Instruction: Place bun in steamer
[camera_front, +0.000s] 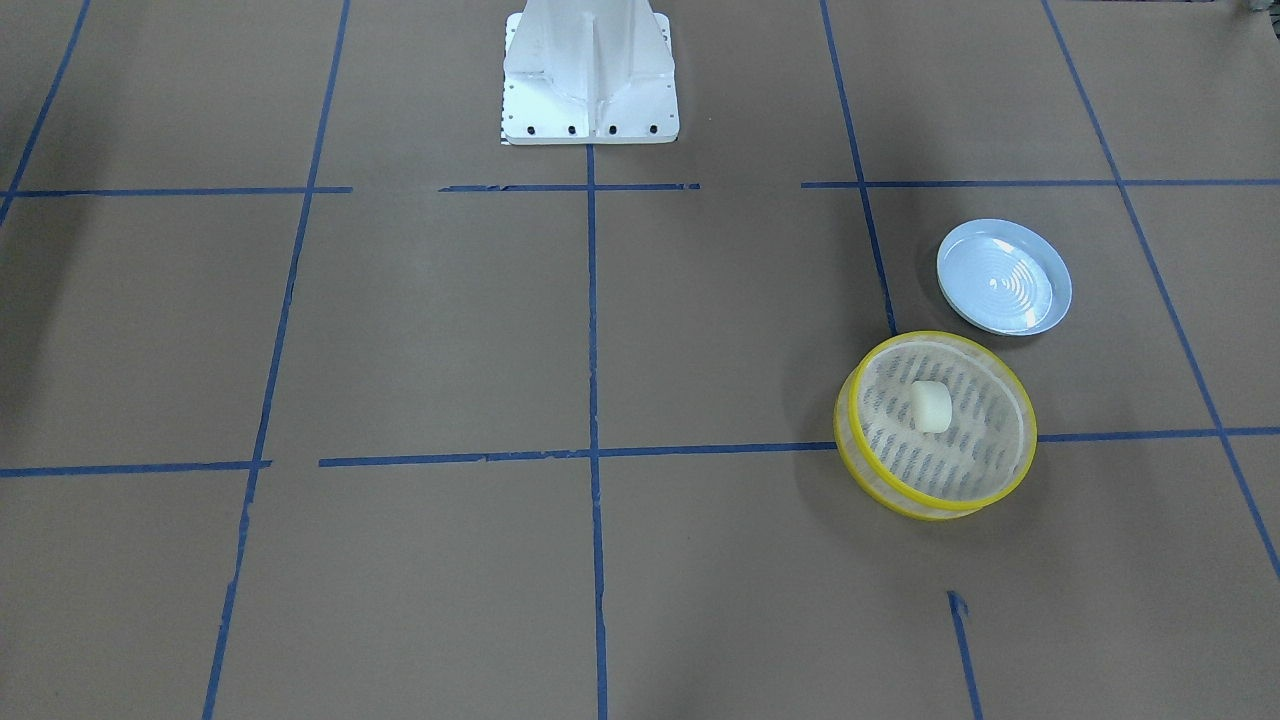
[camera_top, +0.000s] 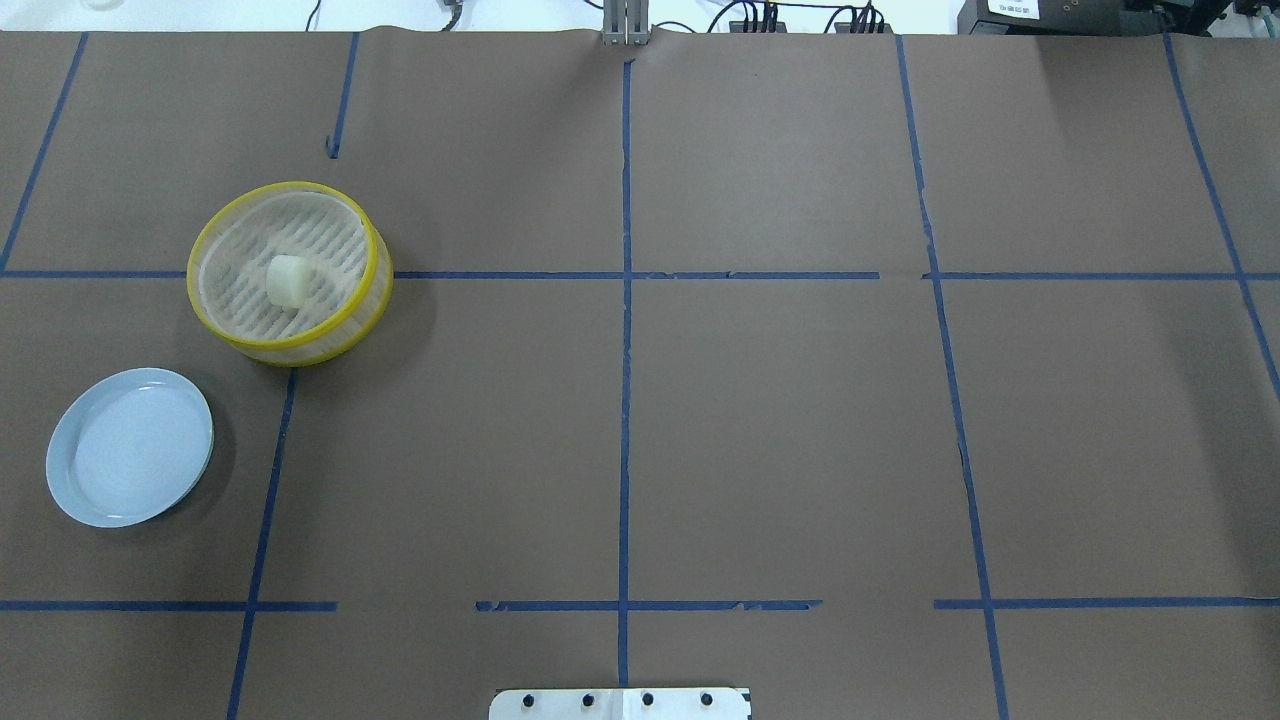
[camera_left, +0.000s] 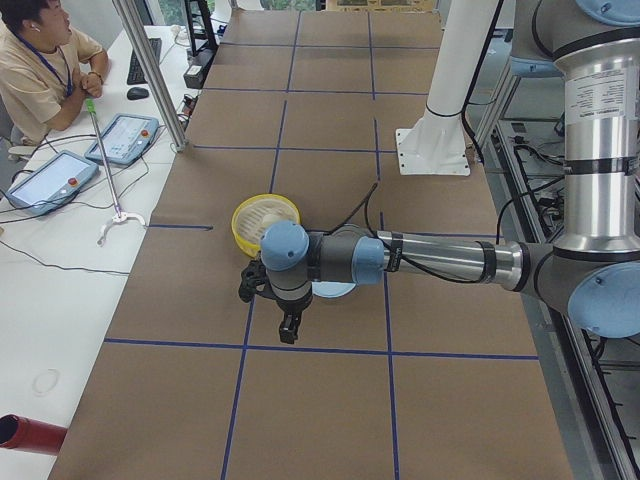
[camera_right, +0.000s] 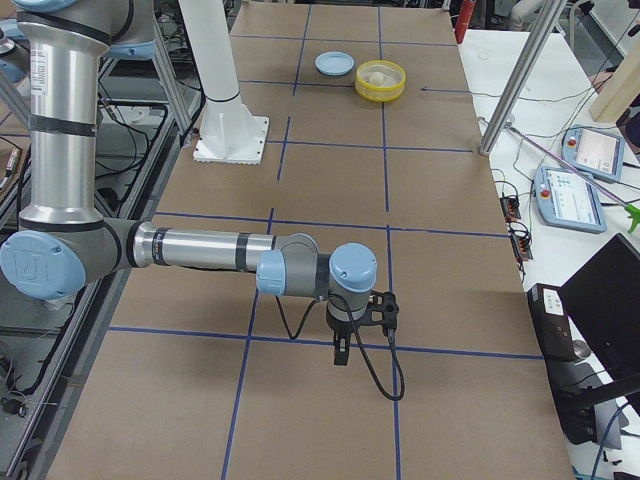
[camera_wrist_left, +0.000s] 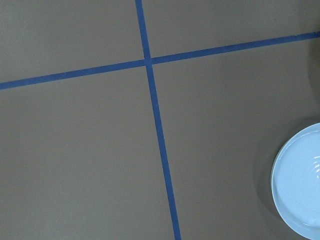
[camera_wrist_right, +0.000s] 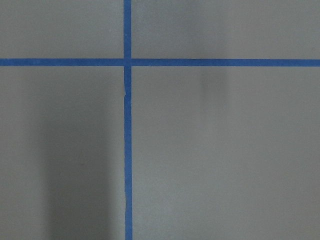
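**A:** Starting at the table's left edge, what do we have?

**B:** We find a pale blue round shallow plate (camera_top: 130, 447) close to that edge, with concentric rings pressed into its face. To its right and nearer the far edge, apart from it, stands the round yellow-rimmed steamer basket (camera_top: 300, 352) with its translucent beige wall. The small cream-white block-shaped bun (camera_top: 289, 281) lies on the slotted pale floor inside, near the middle and away from the wall.

**A:** Any writing we can read?

**B:** There is a white label on the black box (camera_top: 1080, 15) beyond the far right corner, but it is too small for us to read.

**A:** And the surface and room?

**B:** We see brown paper (camera_top: 800, 420) crossed by blue tape lines (camera_top: 625, 400). The white robot base plate (camera_top: 620, 703) sits at the middle of the near edge. A person in a beige shirt (camera_left: 40, 60) sits at a white desk along the far edge, with two grey pendants (camera_left: 122, 138) lying on it.

**A:** The grippers?

**B:** The left gripper (camera_left: 290, 325) hangs fingers-down over the paper near the plate. The right gripper (camera_right: 342, 350) hangs the same way toward the right edge. We see both only from the side views, so we cannot tell how their jaws stand.
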